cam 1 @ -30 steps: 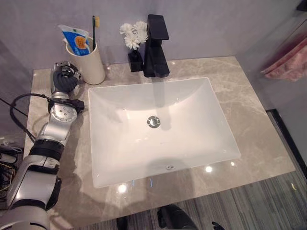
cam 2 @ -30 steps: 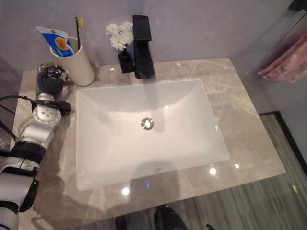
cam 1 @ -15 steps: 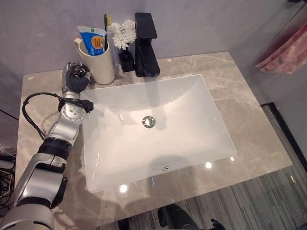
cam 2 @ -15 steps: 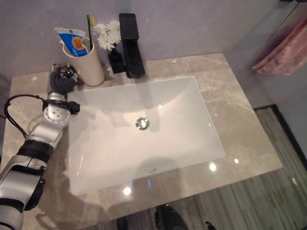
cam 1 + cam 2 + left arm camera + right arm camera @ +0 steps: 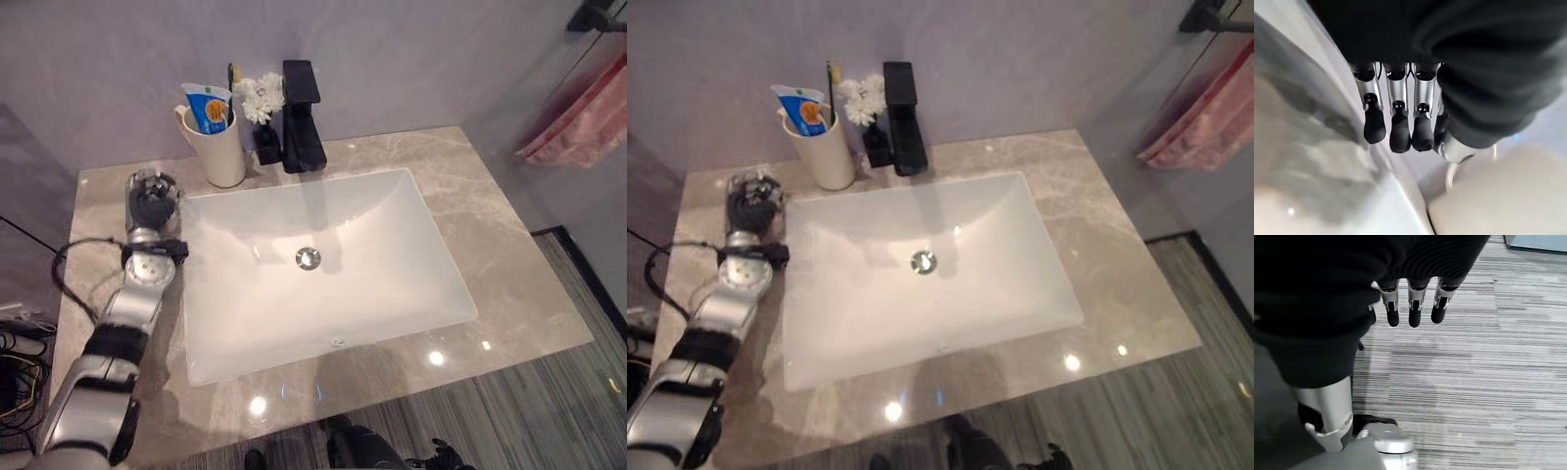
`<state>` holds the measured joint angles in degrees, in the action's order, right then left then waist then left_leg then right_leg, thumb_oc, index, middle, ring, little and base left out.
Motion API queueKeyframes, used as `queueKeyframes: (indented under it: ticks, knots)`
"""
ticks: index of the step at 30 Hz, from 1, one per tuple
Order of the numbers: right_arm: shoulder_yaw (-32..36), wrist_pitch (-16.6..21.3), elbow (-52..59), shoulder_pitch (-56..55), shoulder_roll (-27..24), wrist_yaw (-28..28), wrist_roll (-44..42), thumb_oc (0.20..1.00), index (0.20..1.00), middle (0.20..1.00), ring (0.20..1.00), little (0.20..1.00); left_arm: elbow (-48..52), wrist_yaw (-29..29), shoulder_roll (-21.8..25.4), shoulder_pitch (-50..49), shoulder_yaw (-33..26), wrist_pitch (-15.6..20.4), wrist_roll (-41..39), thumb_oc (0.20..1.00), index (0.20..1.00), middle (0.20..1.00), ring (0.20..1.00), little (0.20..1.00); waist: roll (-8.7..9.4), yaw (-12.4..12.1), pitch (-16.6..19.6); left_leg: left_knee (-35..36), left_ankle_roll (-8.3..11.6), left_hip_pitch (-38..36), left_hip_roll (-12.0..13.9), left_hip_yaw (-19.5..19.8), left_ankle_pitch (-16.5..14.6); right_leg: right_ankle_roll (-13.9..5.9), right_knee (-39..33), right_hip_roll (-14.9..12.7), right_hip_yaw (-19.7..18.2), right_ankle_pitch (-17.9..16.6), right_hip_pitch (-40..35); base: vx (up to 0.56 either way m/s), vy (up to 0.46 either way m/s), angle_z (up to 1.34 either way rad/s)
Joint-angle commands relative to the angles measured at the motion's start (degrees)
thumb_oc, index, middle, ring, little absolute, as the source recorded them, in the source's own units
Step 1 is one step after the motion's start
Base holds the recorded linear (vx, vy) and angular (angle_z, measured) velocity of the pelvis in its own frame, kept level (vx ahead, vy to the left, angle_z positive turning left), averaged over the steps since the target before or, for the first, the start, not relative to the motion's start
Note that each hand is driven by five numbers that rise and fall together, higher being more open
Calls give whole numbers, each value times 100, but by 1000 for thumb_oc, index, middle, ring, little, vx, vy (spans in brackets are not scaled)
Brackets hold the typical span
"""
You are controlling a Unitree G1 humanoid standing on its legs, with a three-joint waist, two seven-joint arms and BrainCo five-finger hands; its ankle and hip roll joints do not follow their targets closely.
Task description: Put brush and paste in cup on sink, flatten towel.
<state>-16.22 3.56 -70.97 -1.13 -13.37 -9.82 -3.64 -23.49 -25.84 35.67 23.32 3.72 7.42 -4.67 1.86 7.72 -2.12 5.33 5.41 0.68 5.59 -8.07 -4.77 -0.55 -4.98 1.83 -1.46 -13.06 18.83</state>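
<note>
My left hand (image 5: 152, 203) is moving just above the counter (image 5: 509, 245) beside the sink (image 5: 323, 264), fingers curled and holding nothing — well short of the cup (image 5: 221, 147). The paste (image 5: 209, 109) and brush (image 5: 235, 80) already stand in that cup, next to the flowers (image 5: 261, 96) and tap (image 5: 303, 117). My right hand (image 5: 1410, 298) hangs over the floor (image 5: 1488, 372), fingers loose. The towel (image 5: 583, 117) — pink, I think — is cut off at the edge.
</note>
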Motion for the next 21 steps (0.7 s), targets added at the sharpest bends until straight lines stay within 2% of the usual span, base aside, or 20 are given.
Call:
queueKeyframes:
  ticks: [1,3,5,9,12,15,17,19,20,21]
  knots:
    - [227,-101,-365,5,-100,34,91,1000,1000,1000,1000,1000,391,76,136,-458,-626,442,-308,200,200,200,200,200,81,-198,112,-33,-53,-161,-172,45,137,-620,-2,-391,291,554,-565,-75,68,24]
    - [276,-138,-417,42,-100,45,157,1000,1000,1000,1000,1000,833,177,77,-965,-961,590,-485,200,200,200,200,200,82,-302,146,-33,-72,-187,-195,126,144,-630,-2,-435,369,550,-661,-55,64,26]
    - [277,-160,-443,59,-102,60,183,1000,1000,1000,1000,1000,1064,221,40,-1208,-1121,588,-504,200,200,200,200,200,81,-331,159,-33,-89,-198,-211,180,139,-639,-2,-462,419,559,-713,-44,59,36]
    - [273,-187,-479,178,-87,69,293,1000,1000,1000,1000,1000,1517,329,-278,-2127,-1603,723,-591,200,200,200,200,200,105,-556,152,-33,-161,-229,-306,374,152,-691,-2,-610,590,505,-890,-110,110,26]
    - [330,-163,-418,251,-62,46,296,1000,1000,1000,1000,1000,1406,324,-424,-2735,-1953,709,-519,200,200,200,200,200,135,-720,137,-33,-247,-223,-425,554,172,-746,-2,-752,726,397,-944,-134,127,27]
    - [323,-158,-373,278,-52,50,333,1000,1000,1000,1000,1000,1299,334,-624,-3032,-2082,674,-561,200,200,200,200,200,168,-775,111,-33,-308,-215,-514,666,195,-785,-2,-845,792,315,-975,-140,130,31]
    - [358,-172,-347,298,-52,41,354,1000,1000,1000,1000,1000,1192,367,-815,-3220,-2144,630,-716,200,200,200,200,200,204,-827,79,-33,-372,-209,-603,775,207,-825,-2,-936,863,240,-987,-128,128,25]
    - [376,-223,-320,292,-66,53,471,1000,1000,1000,1000,1000,565,467,-1073,-3400,-2181,574,-1150,200,200,200,200,200,258,-868,29,-33,-469,-261,-732,862,208,-888,-2,-1081,889,106,-1017,-120,137,18]
    - [378,-225,-316,287,-69,54,472,1000,1000,1000,1000,1000,551,473,-1068,-3397,-2177,584,-1159,206,206,206,206,206,257,-865,20,-33,-472,-272,-735,867,208,-892,-2,-1085,893,107,-1031,-77,106,26]
    - [388,-249,-293,278,-85,68,522,1000,1000,1000,1000,1000,324,577,-1164,-3475,-2113,466,-1233,316,316,316,316,316,272,-861,5,-43,-512,-300,-787,878,205,-913,-2,-1135,884,47,-1045,-71,111,15]
